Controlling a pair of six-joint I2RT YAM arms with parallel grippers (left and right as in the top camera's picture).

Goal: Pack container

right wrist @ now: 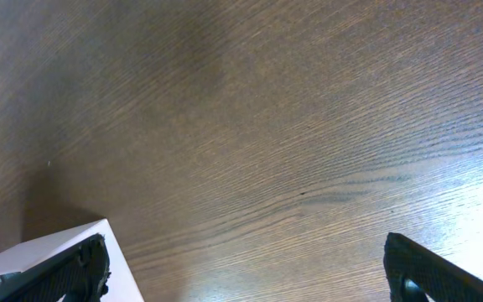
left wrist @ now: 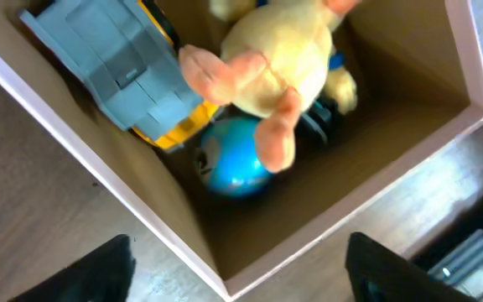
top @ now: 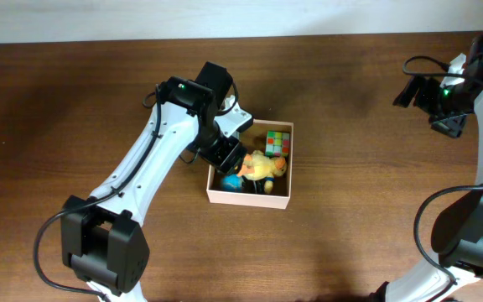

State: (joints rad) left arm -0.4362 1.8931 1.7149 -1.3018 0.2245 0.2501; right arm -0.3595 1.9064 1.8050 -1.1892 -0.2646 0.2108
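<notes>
Dark wood table; left gripper hangs over the container, fingers wide; right gripper wide above the wood.

A dark brown, wood-grain worktop fills the overhead view. Resting flat on it, near the centre and turned slightly askew, is a square, shallow, open-top container with thin white walls and tan cardboard inside. The left wrist view shows the same brown wood just outside two of the container's walls. The right wrist view shows the worktop close up, finely streaked, with pale glare at the lower right.
</notes>
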